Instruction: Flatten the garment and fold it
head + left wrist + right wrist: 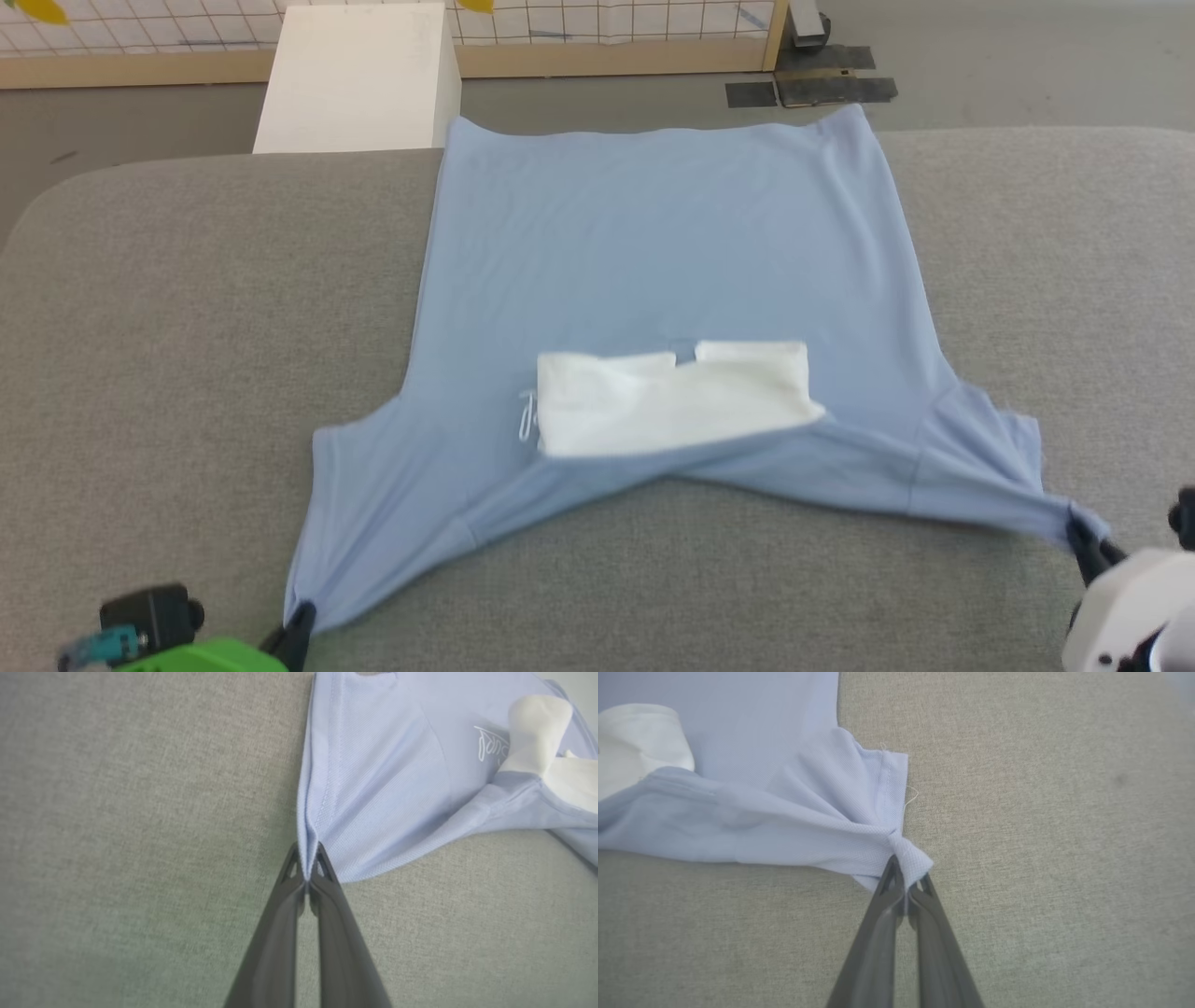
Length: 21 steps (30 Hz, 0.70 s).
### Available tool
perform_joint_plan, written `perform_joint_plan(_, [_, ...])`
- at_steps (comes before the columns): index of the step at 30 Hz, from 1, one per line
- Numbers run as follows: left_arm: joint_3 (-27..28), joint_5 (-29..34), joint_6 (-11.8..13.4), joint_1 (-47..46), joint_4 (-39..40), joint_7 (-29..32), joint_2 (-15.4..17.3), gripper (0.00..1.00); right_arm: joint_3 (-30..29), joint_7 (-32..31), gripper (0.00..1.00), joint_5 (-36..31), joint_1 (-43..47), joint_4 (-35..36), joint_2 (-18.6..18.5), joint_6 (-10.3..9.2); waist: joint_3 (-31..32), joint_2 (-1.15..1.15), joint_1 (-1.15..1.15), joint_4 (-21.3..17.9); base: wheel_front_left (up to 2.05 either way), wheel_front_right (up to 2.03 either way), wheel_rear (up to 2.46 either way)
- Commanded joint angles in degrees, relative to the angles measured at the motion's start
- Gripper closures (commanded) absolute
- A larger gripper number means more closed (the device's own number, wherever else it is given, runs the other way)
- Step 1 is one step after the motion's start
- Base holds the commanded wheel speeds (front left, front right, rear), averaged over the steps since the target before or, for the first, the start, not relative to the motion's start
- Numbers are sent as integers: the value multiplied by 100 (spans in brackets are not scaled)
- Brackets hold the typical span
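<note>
The garment (653,252), a light blue T-shirt, lies spread on the grey table (187,327) with its hem at the far edge and its white neck panel (672,401) toward me. A small white printed mark (528,415) sits beside that panel. My left gripper (301,618) is shut on the tip of the left sleeve (327,812), pulled to the near left. At the near right, my right gripper (1081,537) is shut on the bunched tip of the right sleeve (859,807). Both sleeves are stretched outward into points.
A white box (359,79) stands on the floor beyond the table's far left. Behind it runs a low wooden-framed grid panel (607,37), with dark plates (812,89) on the floor to the right. Bare grey table surface lies on both sides of the shirt.
</note>
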State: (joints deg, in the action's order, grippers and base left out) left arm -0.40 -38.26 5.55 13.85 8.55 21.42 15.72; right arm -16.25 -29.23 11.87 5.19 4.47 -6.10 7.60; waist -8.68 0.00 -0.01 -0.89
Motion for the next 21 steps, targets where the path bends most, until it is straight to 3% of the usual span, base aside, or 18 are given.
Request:
perform_joint_plan(1, [61,-63,50,196,28,24,-28,100,-98,-63,100,-27,124,41,77,-11,4,0,1,23,0,0,0])
perform_joint_plan(4, [173,-246,129,557,116,38,-130,100,-365,-402,100,-14,518,41,284,-11,3,0,1,53,0,0,0])
perform_joint_plan(12, [247,-159,404,957,91,260,-16,100,-781,-1149,100,420,1024,-276,320,-11,-17,0,1,60,0,0,0])
perform_joint_plan(21, [60,-142,327,795,-130,225,-81,100,-794,-1201,100,500,989,-593,322,-11,-36,0,1,42,0,0,0])
